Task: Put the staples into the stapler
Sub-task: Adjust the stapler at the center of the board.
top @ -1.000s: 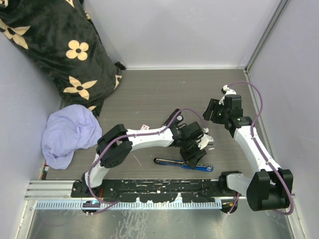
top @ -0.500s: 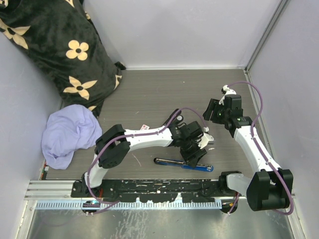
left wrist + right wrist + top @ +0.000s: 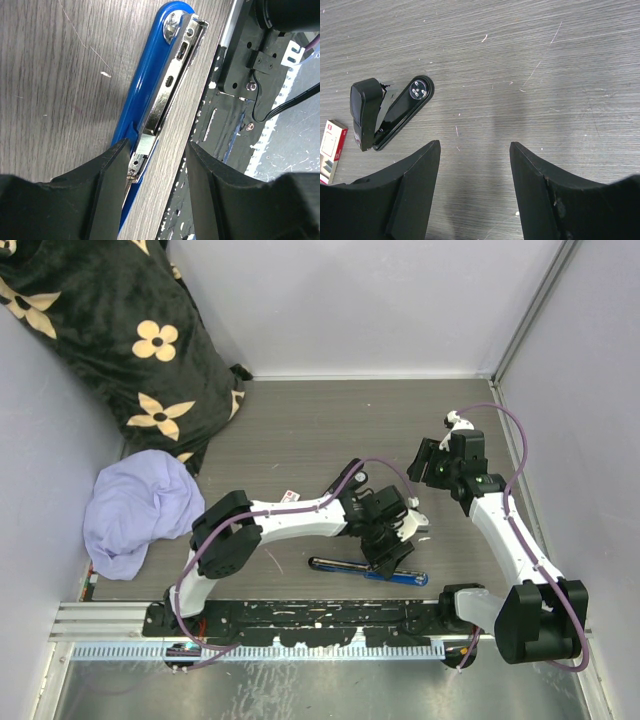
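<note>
The left hand hangs low over the counter with its two fingers apart. They straddle the middle of the blue stapler and grip nothing; the right finger stands clear of the metal. The stapler lies opened out flat near the counter's front edge, its blue base underneath and its bare metal staple channel facing up. A paler silver piece sits in the channel close to the fingers; whether it is a strip of staples cannot be told.

In the top view, the left hand sits over the middle of the blue stapler, just ahead of the arm bases.

The right hand is farther back on the right. It is held above bare counter with its fingers spread wide and nothing between them. Off to its left lies a black stapler, partly opened. Just beside that is the box of staples, white with a red label, lying flat on the counter and well away from both hands.

A black flowered cushion and a lavender cloth lie at the far left.
</note>
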Robot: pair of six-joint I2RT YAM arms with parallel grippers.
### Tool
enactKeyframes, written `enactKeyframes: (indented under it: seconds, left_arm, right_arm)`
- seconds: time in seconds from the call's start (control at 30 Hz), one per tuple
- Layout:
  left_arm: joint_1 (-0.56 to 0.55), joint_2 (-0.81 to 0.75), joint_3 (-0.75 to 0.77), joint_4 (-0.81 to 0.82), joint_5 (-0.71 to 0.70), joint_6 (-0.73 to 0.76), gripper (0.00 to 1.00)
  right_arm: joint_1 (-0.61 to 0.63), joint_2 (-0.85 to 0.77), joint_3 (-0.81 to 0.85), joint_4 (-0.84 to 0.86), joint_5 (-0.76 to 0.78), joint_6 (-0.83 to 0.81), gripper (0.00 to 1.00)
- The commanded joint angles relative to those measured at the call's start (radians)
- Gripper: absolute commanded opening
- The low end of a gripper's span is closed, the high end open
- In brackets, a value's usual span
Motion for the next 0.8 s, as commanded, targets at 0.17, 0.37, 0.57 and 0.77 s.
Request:
enactKeyframes:
  seconds: [0.17,0.37,0.57,0.77]
  left_arm:
    - [-0.026,-0.063,-0.022,0.028,-0.005,0.015,0.49]
    - [-0.029,-0.078,-0.022,0.036,-0.012,0.012,0.50]
    - [-0.032,-0.089,-0.022,0.044,-0.005,0.005,0.50]
    - [-0.036,-0.089,-0.024,0.045,0.008,-0.005,0.50]
  right_arm:
    - [-0.005,-0.005,0.004,0.041,-0.001,-0.006,0.64]
    - [-0.005,-0.005,0.004,0.041,-0.001,-0.006,0.64]
    - [-0.005,-0.005,0.004,0.041,-0.001,-0.005,0.64]
    - [-0.005,-0.003,0.004,0.040,-0.001,-0.005,0.64]
